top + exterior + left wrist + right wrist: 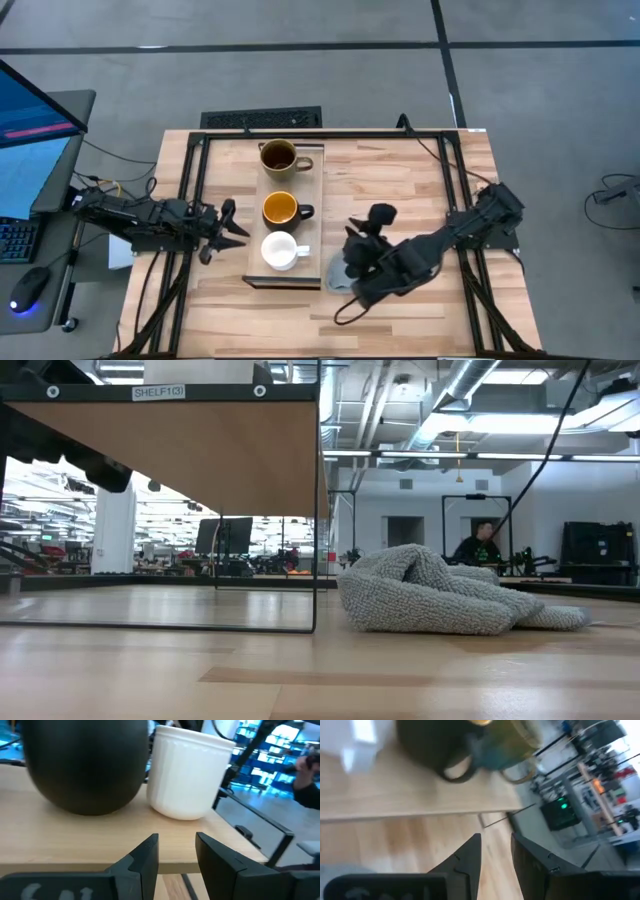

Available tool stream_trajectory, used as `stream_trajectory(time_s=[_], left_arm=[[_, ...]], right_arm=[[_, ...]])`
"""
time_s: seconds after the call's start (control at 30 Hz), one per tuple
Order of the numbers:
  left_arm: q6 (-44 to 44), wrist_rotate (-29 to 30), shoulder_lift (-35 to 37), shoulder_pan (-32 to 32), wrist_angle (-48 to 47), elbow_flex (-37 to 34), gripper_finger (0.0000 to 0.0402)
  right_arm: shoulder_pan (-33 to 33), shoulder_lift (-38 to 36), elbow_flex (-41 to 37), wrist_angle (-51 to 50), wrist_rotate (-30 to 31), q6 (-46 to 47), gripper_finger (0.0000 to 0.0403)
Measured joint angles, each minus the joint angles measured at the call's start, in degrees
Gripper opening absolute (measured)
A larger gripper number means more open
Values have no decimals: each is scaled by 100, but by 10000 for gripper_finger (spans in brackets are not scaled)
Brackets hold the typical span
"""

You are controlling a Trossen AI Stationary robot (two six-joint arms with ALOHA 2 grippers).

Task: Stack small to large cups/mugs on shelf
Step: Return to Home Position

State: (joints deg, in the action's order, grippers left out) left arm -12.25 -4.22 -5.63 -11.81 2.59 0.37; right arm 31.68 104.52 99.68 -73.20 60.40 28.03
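Observation:
Three mugs stand on their bases in a row on the pale wood shelf [312, 180]: a brown-olive one [278, 156] at the far end, a black one with a yellow-orange inside [280, 209] in the middle, and a small white one [280, 250] at the near end. My left gripper [235, 228] is open and empty just left of the shelf, level with the black mug [85, 765] and the white mug [190, 775]. My right gripper [352, 245] is open and empty right of the shelf, above the grey cloth [338, 276].
The grey cloth [440, 595] lies bunched on the table right of the shelf's near end. The shelf stands raised on a thin black frame [316, 560]. Black rails run along both table sides. A person [485, 545] is far behind the table.

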Motion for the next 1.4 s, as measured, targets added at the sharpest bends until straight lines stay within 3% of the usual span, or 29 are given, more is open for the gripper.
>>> stream_trajectory(time_s=[0.13,0.33,0.63,0.93,1.17,1.4], left_arm=[[73,-197,2,0,69,33,119],[387,-453,7,-1,-13,324,119],[861,-362,4,0,-387,520,119],[885,-305,213,132,-570,533,119],[816,-453,536,349,-994,609,119],[965,-606,553,569,-945,629,119]], right_arm=[[37,-445,-396,40,291,7,128],[-109,-1228,-1641,727,295,-9,128],[-364,-2406,-3741,3529,212,-1275,127],[-952,-3172,-5358,6856,-1246,-3091,127],[-1221,-3625,-6152,7778,-1422,-3277,127],[-1334,-4032,-7104,8993,-2050,-3260,127]])
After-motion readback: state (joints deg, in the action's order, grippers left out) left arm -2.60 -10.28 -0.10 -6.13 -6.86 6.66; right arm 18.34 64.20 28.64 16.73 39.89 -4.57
